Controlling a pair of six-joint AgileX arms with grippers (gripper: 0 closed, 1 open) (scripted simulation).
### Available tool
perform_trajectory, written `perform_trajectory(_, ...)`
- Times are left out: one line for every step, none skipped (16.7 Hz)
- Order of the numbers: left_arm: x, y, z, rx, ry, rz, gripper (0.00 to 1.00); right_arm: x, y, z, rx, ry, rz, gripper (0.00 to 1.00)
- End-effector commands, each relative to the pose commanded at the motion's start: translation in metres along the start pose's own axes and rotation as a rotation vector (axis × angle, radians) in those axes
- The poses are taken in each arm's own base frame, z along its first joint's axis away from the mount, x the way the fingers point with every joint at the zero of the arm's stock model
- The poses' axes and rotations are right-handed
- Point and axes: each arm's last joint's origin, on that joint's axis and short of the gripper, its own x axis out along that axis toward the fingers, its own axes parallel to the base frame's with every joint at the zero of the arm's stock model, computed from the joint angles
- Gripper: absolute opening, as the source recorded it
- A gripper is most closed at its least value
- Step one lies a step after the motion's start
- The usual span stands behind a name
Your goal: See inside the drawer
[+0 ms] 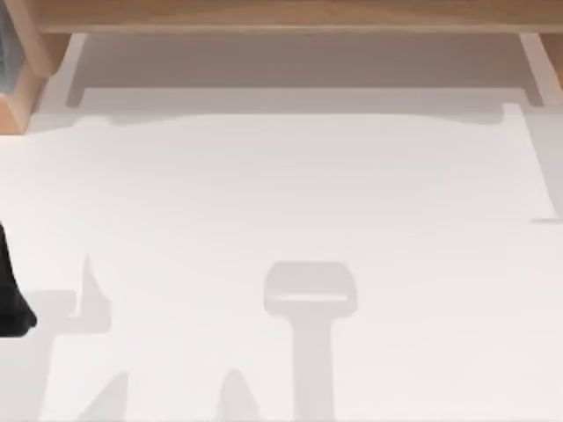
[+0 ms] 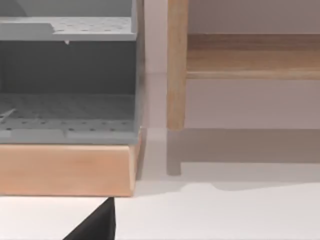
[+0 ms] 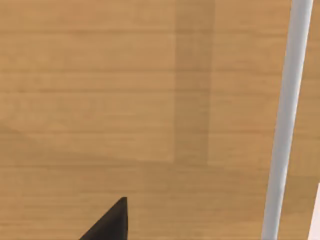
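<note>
A grey cabinet (image 2: 67, 75) with open compartments and perforated floors stands on a wooden base (image 2: 65, 170); I cannot tell which part is the drawer. In the left wrist view one black fingertip (image 2: 97, 225) of my left gripper shows over the white table, a short way in front of that base. My left arm (image 1: 13, 299) is a dark shape at the table's left edge. The right wrist view sits close to a wooden panel (image 3: 125, 100) crossed by a pale grey bar (image 3: 287, 125). One black fingertip (image 3: 107, 222) of my right gripper shows before the panel, apart from the bar.
A wooden frame (image 1: 281, 18) with a rail and legs runs along the table's far side, and a wooden post (image 2: 176, 65) stands beside the grey cabinet. The white table (image 1: 290, 193) carries shadows of the arms near its front edge.
</note>
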Motion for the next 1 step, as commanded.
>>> perform_trajectory(0.0000, 0.0000, 0.0000, 0.000, 0.000, 0.000, 1.00, 0.0000, 0.0000, 0.0000, 0.000, 0.000, 0.000, 1.00)
